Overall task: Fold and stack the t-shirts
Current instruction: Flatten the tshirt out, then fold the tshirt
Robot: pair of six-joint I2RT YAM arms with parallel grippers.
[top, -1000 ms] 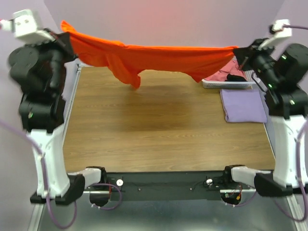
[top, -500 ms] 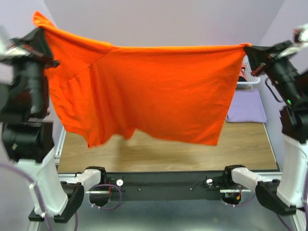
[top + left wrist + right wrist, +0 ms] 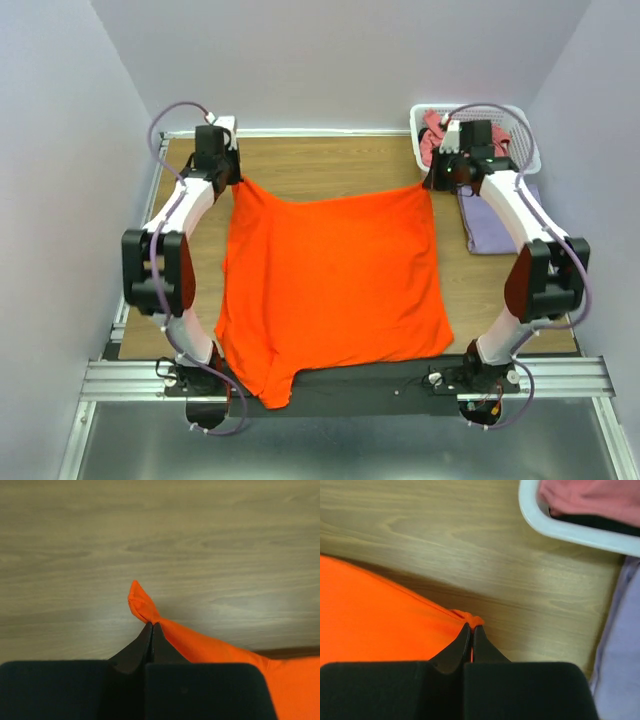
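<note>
**Two arms held an orange shirt spread over the wooden tabletop**

From above, we saw the bright orange t-shirt (image 3: pixel 330 285) held spread in the air above the middle of the tabletop (image 3: pixel 330 160). Its near edge hung over the tabletop's front rim at 6 o'clock, and one flap drooped lowest at about 7 o'clock.

The left claw (image 3: pixel 151 630) pinched the shirt's far corner at about 11 o'clock. Its two black fingers were pressed together, and a small point of orange cloth poked out past the tips. The right claw (image 3: pixel 471 632) pinched the other far corner at about 1 o'clock. Its fingers were likewise closed tight on a thin fold of the orange hem. Between the two claws the far edge of the shirt sagged slightly.

At 2 o'clock, just beyond the right claw, stood a white basket (image 3: pixel 522 112) with dusty pink cloth (image 3: pixel 590 497) inside. Just beside it, toward 3 o'clock, a pale lavender shirt (image 3: pixel 493 222) lay folded on the tabletop, close to the orange shirt; the two did not touch.
</note>
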